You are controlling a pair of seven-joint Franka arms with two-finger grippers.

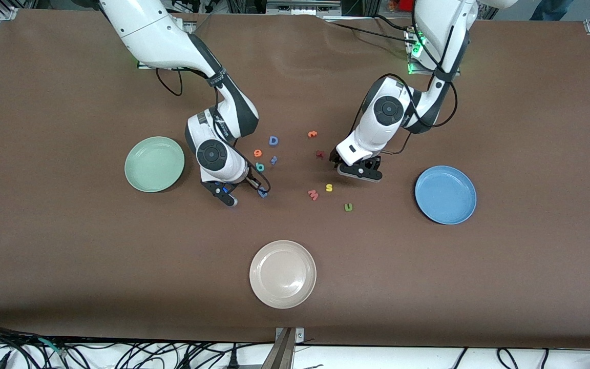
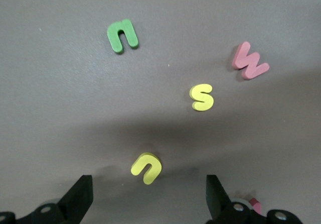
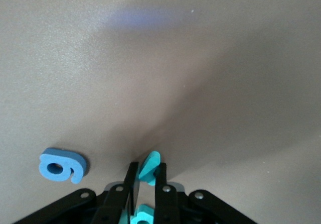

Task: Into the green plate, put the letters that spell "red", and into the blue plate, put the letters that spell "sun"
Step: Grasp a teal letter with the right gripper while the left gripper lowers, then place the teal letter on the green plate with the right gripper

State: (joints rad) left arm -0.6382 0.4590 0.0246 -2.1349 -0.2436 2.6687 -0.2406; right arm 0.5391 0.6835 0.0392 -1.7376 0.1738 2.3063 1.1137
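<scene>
Green plate (image 1: 154, 164) at mid-left, empty. Just right of it, right hand (image 1: 234, 193) clamped on a teal letter (image 3: 149, 166) at the table; next, lift and carry it to that plate. Centre-right, left hand (image 1: 359, 170) spread above yellow "u" (image 2: 146, 167), lowering to grab it. Blue plate (image 1: 445, 195) at right, empty.

Beige plate (image 1: 282, 274), pink "w" (image 2: 250, 61)
</scene>
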